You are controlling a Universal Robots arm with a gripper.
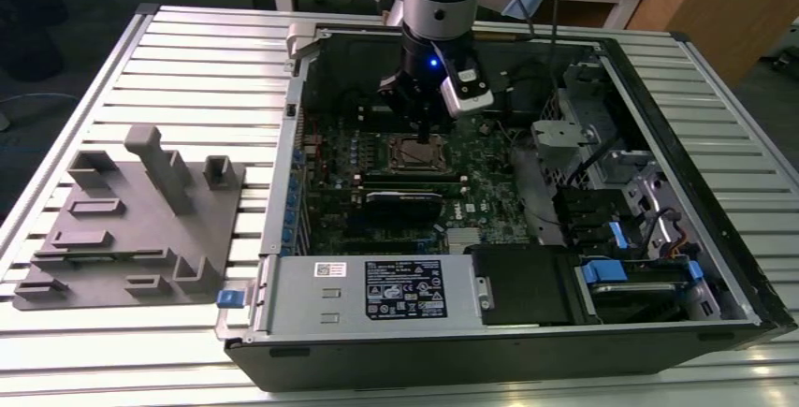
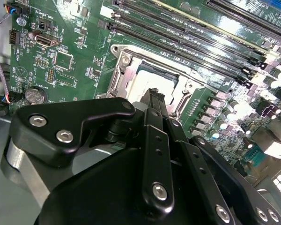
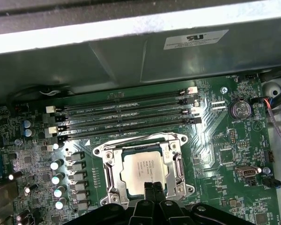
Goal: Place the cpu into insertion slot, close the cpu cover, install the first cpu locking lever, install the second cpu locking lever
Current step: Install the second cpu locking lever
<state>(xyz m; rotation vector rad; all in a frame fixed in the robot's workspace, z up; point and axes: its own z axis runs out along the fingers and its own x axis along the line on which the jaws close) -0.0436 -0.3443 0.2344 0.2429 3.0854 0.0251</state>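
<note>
The claw [image 3: 151,188] hangs low over the socket inside the open computer case [image 1: 699,327], and every place below is given from that socket. In both wrist views its two thin black fingers [image 2: 154,101] stand pressed together, tips side by side with nothing between them, so it reads as closed and empty. The tips sit right at the edge of the chip [image 3: 143,172], on the side away from the memory slots [image 3: 126,119]; whether they touch the metal or hover just above it cannot be told.

The chip already lies flat in the socket [image 3: 113,177], its dull grey top square to the frame. The silvery cover [image 3: 174,165] appears folded down around it, with the chip showing through its window. I cannot make out the locking levers well enough to say whether either is latched.

From the claw, the chip's centre lies toward the memory slots, whose long axis runs parallel to the socket's far edge. Beyond those slots rises the grey case wall [image 3: 131,56].

In the exterior view the arm [image 1: 440,0] stands upright over the socket [image 1: 414,154], and a grey parts tray [image 1: 131,229] sits on the table [image 1: 187,61] well apart, to the exterior view's left.
</note>
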